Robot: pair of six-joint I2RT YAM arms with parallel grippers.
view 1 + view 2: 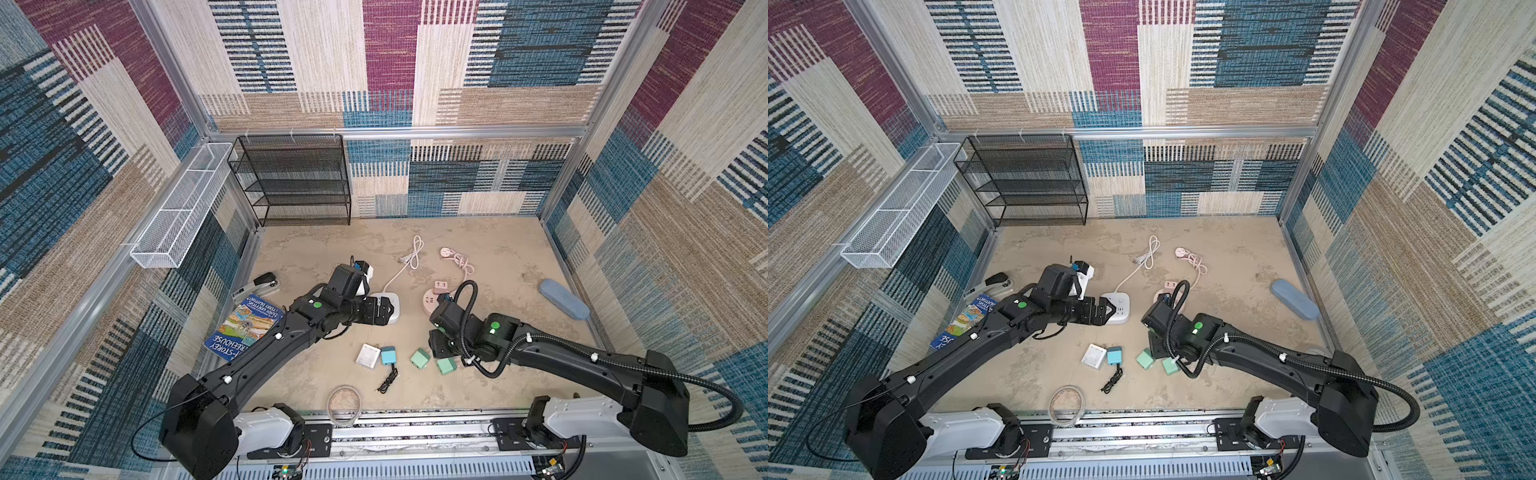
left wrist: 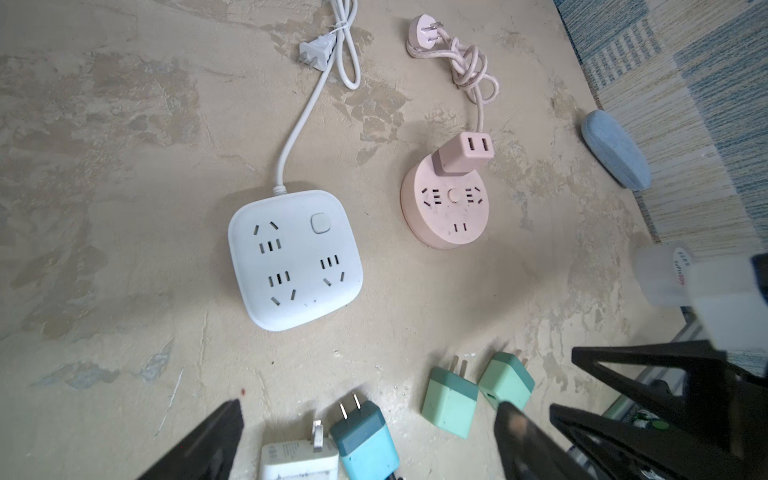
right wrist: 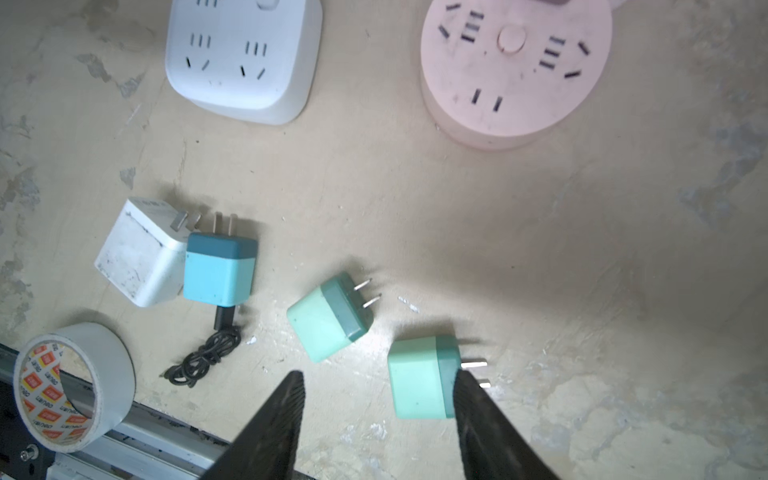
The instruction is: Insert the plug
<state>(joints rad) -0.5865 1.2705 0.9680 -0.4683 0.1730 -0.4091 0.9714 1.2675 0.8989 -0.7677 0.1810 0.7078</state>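
Mint-green plastic plug [image 1: 446,365], likely light, rigid and slick, lies on the worktop [image 1: 498,257] at 6 o'clock from the pink round socket [image 1: 429,300]. The right gripper [image 3: 378,374], spread, hovers well above it; its flat sides look best to pinch. The left gripper [image 2: 370,405] is spread, empty.

Square strip [image 1: 394,306] left of round strip [image 1: 429,299]; adapter [image 1: 440,286] on round strip, seemingly plugged.

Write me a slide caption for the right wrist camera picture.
Open right gripper at a green plug, white power strip and pink power strip beyond.
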